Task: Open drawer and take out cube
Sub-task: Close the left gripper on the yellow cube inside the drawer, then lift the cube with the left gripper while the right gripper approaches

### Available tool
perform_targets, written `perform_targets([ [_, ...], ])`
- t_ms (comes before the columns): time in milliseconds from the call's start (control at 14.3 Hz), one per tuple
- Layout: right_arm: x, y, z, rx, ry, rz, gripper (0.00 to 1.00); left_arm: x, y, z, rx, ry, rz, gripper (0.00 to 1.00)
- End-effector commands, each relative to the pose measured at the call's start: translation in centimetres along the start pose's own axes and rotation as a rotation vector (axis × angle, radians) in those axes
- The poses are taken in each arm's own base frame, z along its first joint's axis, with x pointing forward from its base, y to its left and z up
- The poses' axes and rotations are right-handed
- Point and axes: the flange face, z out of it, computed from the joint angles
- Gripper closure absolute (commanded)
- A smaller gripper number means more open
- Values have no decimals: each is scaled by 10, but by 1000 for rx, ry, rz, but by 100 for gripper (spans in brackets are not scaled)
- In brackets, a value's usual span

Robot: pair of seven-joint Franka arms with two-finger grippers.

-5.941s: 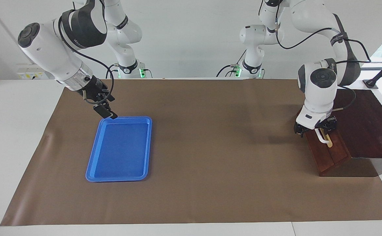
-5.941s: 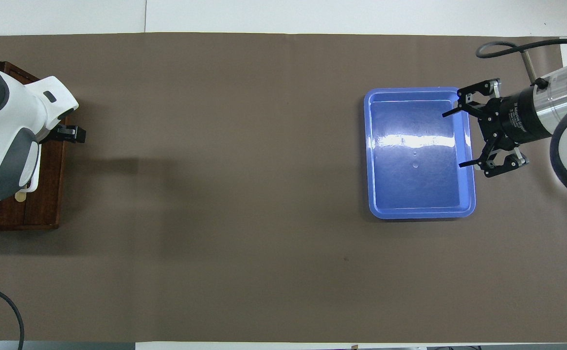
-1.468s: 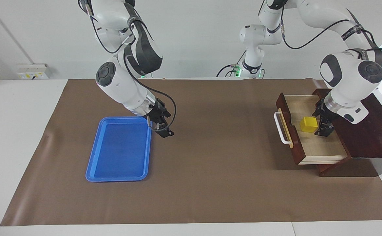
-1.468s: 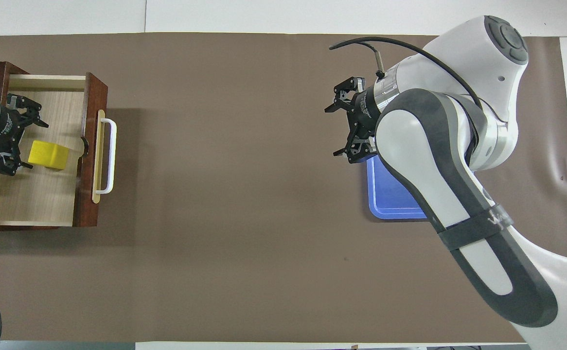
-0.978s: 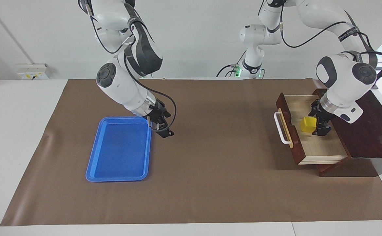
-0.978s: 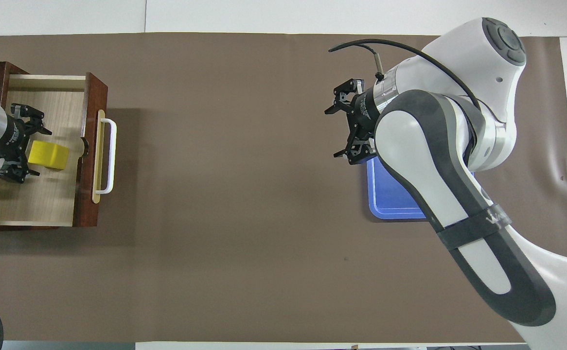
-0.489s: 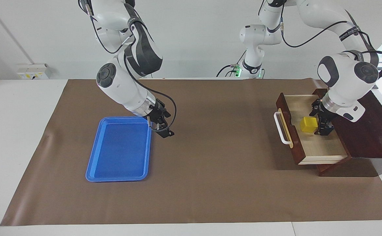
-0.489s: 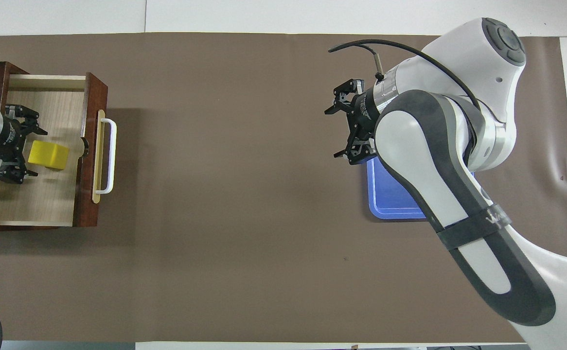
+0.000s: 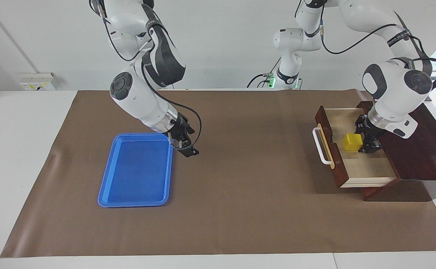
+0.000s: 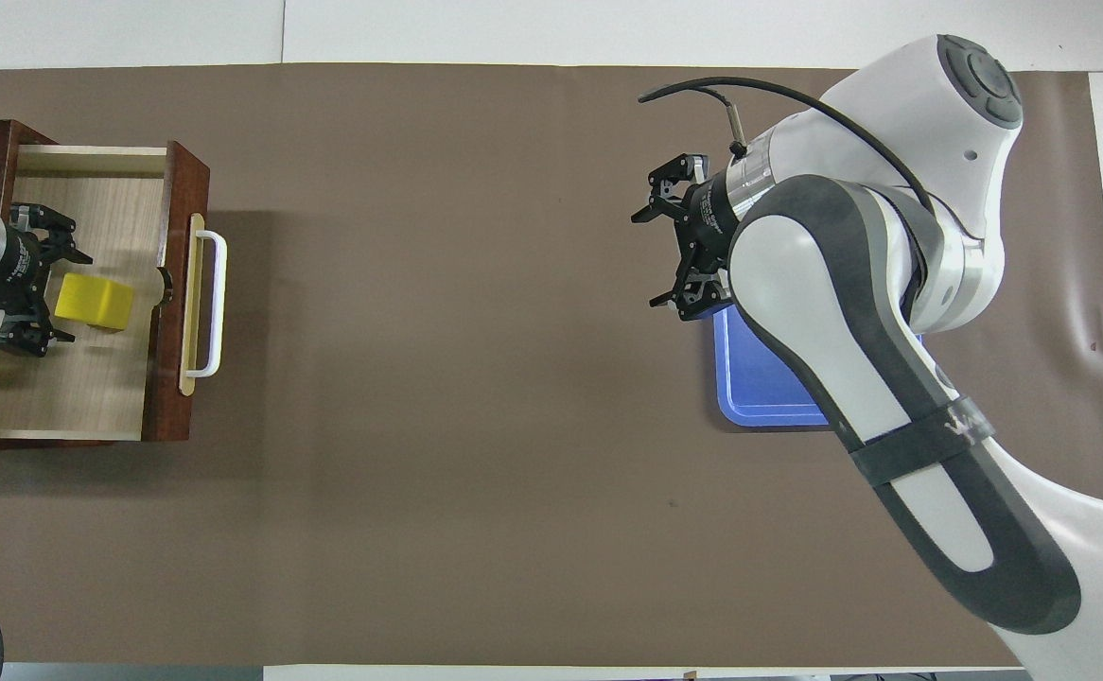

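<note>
Since half a second ago, left gripper [image 10: 67, 291] edged closer to the yellow cube [image 10: 94, 302], fingers apart beside it, not gripping. Cube sits in the open drawer [image 9: 367, 170]. Overhead view hides most of the blue tray [image 9: 137, 170] under the right arm; right gripper [image 9: 186, 145] waits, spread, beside it.

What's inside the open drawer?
A yellow cube sits in the drawer, with the left gripper open beside it, not holding it. The part of the floor under the gripper is hidden.

The brown drawer [image 9: 332, 149] is pulled open at my left arm's end. The little yellow cube [image 9: 353, 142] sits inside it.
</note>
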Motion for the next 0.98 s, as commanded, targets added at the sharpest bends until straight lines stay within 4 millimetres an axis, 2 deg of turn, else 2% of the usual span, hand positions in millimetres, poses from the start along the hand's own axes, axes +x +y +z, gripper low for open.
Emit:
perform_targets([
  [0, 4, 1, 1, 8, 3, -23, 4, -4, -3, -5, -22, -9, -15, 100],
  [140, 5, 2, 2, 7, 3, -21, 4, -4, 6, -20, -12, -5, -13, 100],
  [210, 5, 2, 2, 7, 3, -21, 4, -9, 15, -35, -5, -3, -7, 100],
  [349, 5, 2, 2, 7, 3, -21, 4, -28, 29, -67, 23, -27, 9, 100],
  [489, 5, 2, 2, 9, 3, -21, 4, -42, 33, -92, 51, -74, 16, 100],
  [629, 5, 2, 2, 7, 3, -21, 4, -78, 37, -113, 64, -103, 2, 100],
  [699, 5, 2, 2, 7, 3, -21, 4, -98, 37, -123, 65, -104, -58, 100],
  [909, 5, 2, 2, 7, 3, -21, 4, -172, 36, -123, 83, -78, -153, 100],
])
